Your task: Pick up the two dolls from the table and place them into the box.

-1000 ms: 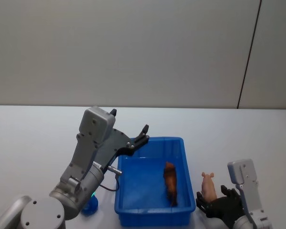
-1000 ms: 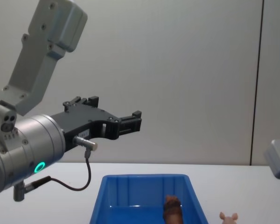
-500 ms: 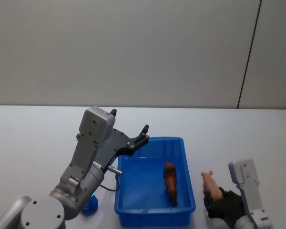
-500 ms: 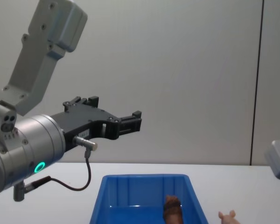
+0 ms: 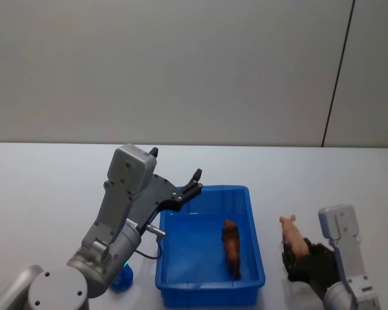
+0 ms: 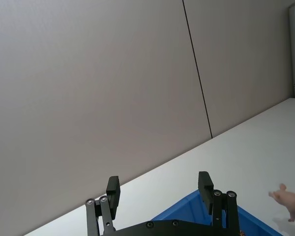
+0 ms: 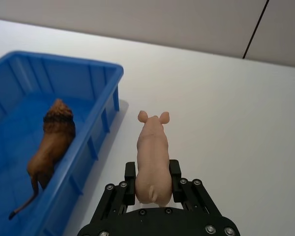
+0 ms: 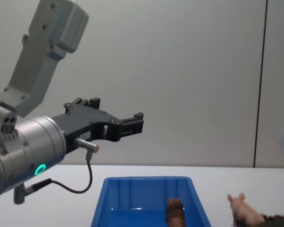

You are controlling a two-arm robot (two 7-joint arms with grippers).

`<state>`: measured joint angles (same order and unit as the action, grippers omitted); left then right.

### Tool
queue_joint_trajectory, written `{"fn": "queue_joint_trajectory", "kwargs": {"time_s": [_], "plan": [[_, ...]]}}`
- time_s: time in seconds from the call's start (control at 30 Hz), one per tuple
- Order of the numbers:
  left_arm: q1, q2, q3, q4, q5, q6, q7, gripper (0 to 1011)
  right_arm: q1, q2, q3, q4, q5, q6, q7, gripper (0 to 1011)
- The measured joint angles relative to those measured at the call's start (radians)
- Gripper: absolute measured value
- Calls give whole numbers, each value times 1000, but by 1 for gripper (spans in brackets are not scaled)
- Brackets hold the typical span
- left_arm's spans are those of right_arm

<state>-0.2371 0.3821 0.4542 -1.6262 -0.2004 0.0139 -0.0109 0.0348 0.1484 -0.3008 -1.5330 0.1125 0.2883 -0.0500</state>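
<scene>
The reddish-brown doll lies inside the blue box on the white table. My right gripper is shut on the pale pink doll, holding it above the table just right of the box. My left gripper hangs open and empty above the box's far left corner.
A small blue object sits on the table by the left arm's base, left of the box. A grey wall with a dark vertical seam stands behind the table.
My right gripper has closed on the pink doll and lifted it up and slightly rightward off the table. The left arm has not moved.
</scene>
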Motion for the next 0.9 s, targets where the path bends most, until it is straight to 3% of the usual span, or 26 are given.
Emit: {"fn": "queue_joint_trajectory", "kwargs": {"time_s": [0.4,0.9], "plan": [[0,0,0,0,0,0,0,1001,16,1,4,-38,-4,-65,78,386],[0,0,0,0,0,0,0,1001,80,-36,-17,-7,21,-84,262,386]]}}
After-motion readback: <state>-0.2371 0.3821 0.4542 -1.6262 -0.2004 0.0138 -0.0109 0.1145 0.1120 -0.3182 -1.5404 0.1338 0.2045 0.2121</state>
